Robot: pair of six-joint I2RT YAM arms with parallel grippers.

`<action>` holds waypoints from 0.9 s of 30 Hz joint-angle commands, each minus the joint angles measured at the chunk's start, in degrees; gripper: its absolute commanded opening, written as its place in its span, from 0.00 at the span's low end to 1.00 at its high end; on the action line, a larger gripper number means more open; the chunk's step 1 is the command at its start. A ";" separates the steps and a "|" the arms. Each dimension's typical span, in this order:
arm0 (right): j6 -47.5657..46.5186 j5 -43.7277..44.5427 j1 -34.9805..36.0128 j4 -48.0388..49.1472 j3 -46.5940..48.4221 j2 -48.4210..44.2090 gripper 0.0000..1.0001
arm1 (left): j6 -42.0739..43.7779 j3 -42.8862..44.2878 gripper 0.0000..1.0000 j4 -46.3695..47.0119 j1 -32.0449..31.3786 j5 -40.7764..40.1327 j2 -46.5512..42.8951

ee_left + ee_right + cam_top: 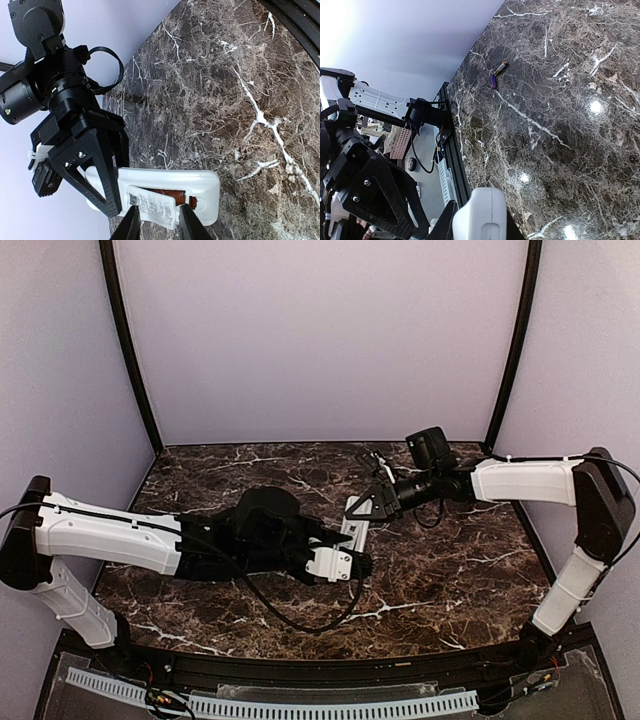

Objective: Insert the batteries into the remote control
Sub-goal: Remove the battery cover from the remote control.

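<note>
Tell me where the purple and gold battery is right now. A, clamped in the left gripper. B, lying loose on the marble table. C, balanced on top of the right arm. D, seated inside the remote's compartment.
B: the right wrist view shows the purple battery lying by itself on the marble table, well apart from the remote control.

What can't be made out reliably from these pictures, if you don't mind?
Top view: the battery compartment of the slim white remote control, hidden under the left gripper.
Left wrist view: whether the left gripper grips the white printed piece; contact unclear.
Right wrist view: the small purple-and-copper battery, too small for polarity.
</note>
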 commanded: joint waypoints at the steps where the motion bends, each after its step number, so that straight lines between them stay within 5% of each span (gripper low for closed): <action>1: 1.25 -2.51 -0.38 -0.13 0.51 -0.11 0.00 | -0.07 -1.03 0.27 2.69 0.33 -0.45 -1.98; 20: 8.11 -4.04 -2.79 7.91 -1.25 -0.23 0.00 | -0.98 -1.12 0.27 1.46 0.49 -2.08 0.85; 27: 8.48 -1.05 -4.08 8.71 -2.61 -0.24 0.00 | -8.89 -1.29 0.42 3.10 1.65 -2.36 -0.47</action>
